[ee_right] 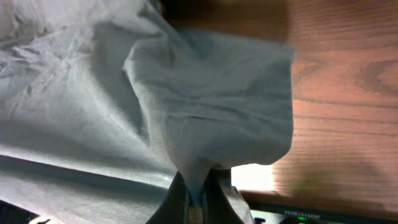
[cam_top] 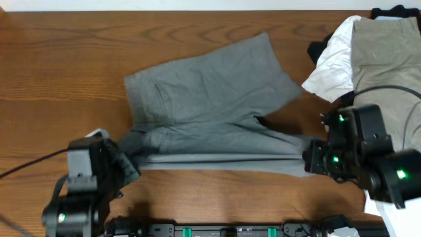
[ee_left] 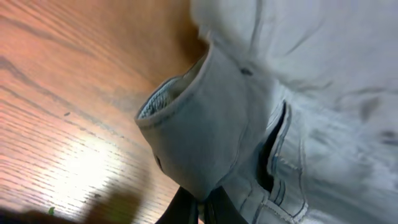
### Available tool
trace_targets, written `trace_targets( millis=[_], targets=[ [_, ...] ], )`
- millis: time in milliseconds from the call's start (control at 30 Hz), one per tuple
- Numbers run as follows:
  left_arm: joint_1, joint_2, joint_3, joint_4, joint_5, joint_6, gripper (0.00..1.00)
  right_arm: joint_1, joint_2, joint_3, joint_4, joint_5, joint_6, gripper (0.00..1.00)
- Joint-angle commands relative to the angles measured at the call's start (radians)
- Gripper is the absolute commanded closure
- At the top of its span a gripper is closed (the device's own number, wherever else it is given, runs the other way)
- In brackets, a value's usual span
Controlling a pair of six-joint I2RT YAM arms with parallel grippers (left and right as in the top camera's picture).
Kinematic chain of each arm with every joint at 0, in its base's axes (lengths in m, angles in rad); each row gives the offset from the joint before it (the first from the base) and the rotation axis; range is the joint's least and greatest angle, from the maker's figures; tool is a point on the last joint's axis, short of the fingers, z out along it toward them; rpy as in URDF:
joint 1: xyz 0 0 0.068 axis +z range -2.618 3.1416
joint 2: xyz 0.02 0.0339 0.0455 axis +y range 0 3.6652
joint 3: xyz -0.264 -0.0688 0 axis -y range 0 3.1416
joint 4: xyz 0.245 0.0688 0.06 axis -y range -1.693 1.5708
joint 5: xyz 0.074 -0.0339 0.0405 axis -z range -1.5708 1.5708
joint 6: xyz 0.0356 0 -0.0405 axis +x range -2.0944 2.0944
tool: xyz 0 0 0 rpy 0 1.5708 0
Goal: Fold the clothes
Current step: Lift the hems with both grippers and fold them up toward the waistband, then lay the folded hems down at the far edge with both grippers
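The grey shorts (cam_top: 210,99) lay spread across the middle of the table (cam_top: 59,66), waist to the left and legs to the right. One leg reached toward the far right and lay flat. The other ran along the near side, where the cloth was drawn into a straight, taut fold between your two grippers.

Your left gripper (cam_top: 128,172) sat at the near left end of that fold. Its wrist view showed the fingers clenched on a corner of the waistband (ee_left: 186,124), which stood up in a curl above them, with a pocket opening just to the right. Your right gripper (cam_top: 309,161) sat at the near right end. Its fingers were pinched on the leg hem (ee_right: 249,112), and the cloth bunched upward from the pinch and hung over the wood.

Beyond the shorts, a heap of other clothes occupied the far right corner. A white garment (cam_top: 335,62) lay just beside the far leg, a khaki garment (cam_top: 385,59) lay over it to the right, and something black (cam_top: 395,12) showed at the far edge. A black cable (cam_top: 33,164) trailed off to the left from your left arm.
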Motion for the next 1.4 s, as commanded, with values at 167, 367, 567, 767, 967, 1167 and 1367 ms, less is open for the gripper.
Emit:
trace_targets(
  millis=[167, 367, 567, 767, 967, 1167, 1367],
  targets=[
    [0.011, -0.035, 0.05, -0.041, -0.114, -0.021, 0.94, -0.026, -0.047, 0.067, 0.051, 0.217, -0.027, 0.99],
    [0.011, 0.011, 0.05, 0.079, -0.191, -0.021, 0.94, -0.026, 0.059, 0.067, 0.274, 0.272, -0.102, 0.99],
    [0.011, 0.136, 0.05, 0.235, -0.238, -0.02, 0.94, -0.029, 0.256, 0.067, 0.517, 0.292, -0.174, 0.99],
    [0.011, 0.315, 0.05, 0.401, -0.247, -0.017, 0.94, -0.033, 0.419, 0.067, 0.656, 0.296, -0.191, 0.99],
    [0.011, 0.496, 0.05, 0.603, -0.248, -0.017, 0.94, -0.065, 0.52, 0.067, 0.699, 0.3, -0.19, 0.99],
    [0.011, 0.622, 0.05, 0.82, -0.248, -0.017, 0.94, -0.122, 0.597, 0.067, 0.745, 0.289, -0.191, 0.99],
    [0.011, 0.715, 0.05, 0.985, -0.249, -0.017, 0.94, -0.126, 0.715, 0.067, 0.885, 0.233, -0.202, 0.99]
  ],
)
